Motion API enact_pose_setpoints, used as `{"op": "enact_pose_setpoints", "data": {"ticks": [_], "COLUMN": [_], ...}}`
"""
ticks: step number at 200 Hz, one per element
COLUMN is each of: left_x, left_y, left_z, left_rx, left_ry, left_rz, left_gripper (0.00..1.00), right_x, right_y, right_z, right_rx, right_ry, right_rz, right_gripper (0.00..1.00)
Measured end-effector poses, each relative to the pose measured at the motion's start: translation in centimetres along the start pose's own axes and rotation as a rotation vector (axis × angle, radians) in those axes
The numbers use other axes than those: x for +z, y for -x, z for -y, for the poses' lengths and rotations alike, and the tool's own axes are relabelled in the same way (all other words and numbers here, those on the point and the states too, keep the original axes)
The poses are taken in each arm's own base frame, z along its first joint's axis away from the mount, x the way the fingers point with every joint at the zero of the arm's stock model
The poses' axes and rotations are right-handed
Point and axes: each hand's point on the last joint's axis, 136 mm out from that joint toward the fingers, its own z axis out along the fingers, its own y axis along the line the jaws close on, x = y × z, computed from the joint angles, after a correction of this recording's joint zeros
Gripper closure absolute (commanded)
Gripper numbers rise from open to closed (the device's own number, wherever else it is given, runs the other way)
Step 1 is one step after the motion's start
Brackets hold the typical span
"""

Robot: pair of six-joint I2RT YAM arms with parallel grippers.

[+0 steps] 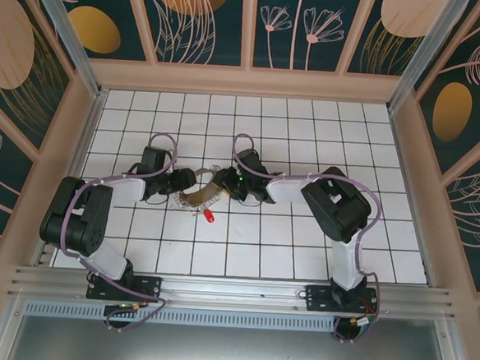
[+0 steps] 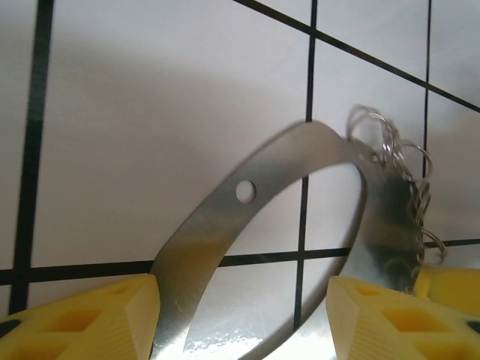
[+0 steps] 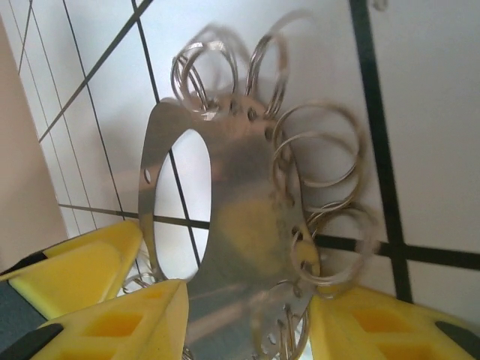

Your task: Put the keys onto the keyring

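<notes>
A robot test cell in a lab, not a lived-in room; two robot arms, the left arm (image 1: 81, 218) and the right arm (image 1: 345, 208), are bolted side by side to an aluminium rail (image 1: 232, 293) at the near edge; the tabletop (image 1: 300, 258) is white with a black grid of squares, like a marked work area; dark teal panel walls (image 1: 251, 24) printed with pale pink and gold leaves and golden discs box it in on the left, right and far sides; pale frames and metal corner posts (image 1: 69, 28) hold the panels; purple cables (image 1: 133, 292) run along the arms.
</notes>
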Motion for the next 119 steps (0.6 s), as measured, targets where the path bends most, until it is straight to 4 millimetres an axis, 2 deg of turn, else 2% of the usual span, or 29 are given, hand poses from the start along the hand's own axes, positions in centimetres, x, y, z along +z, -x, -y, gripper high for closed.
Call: {"op": "enact_pose_setpoints", "data": {"ticks": [29,70,90,99,119], "left_x": [0.0,0.0,0.0,0.0,-0.1], "left_y": [-0.2,-0.2,-0.2,-0.2,-0.1], "left_z": [0.2,0.4,0.4,0.4,0.5], "left_rx": [0.004,0.006,0.006,0.005,0.007], "left_ry": [-0.021,-0.031,-0.032,-0.032,-0.035], "left_rz": [-0.003,-0.004,-0.003,-0.003,0.002], "left_gripper": [0.39,0.39,0.38,0.37,0.36], "right_x": [0.6,0.6,0.4,0.3,0.3], "right_y": [0.4,1.4,1.9,2.1,2.2], "right_z": [-0.6,-0.3,-0.1,0.0,0.3], "right_rx": [0.002,-0.018,-0.043,-0.054,-0.087], "right_ry": [0.027,0.034,0.041,0.043,0.046], "right_rz": [0.007,0.030,0.040,0.041,0.045], "right_gripper": [0.58,0.74,0.78,0.83,0.85]}}
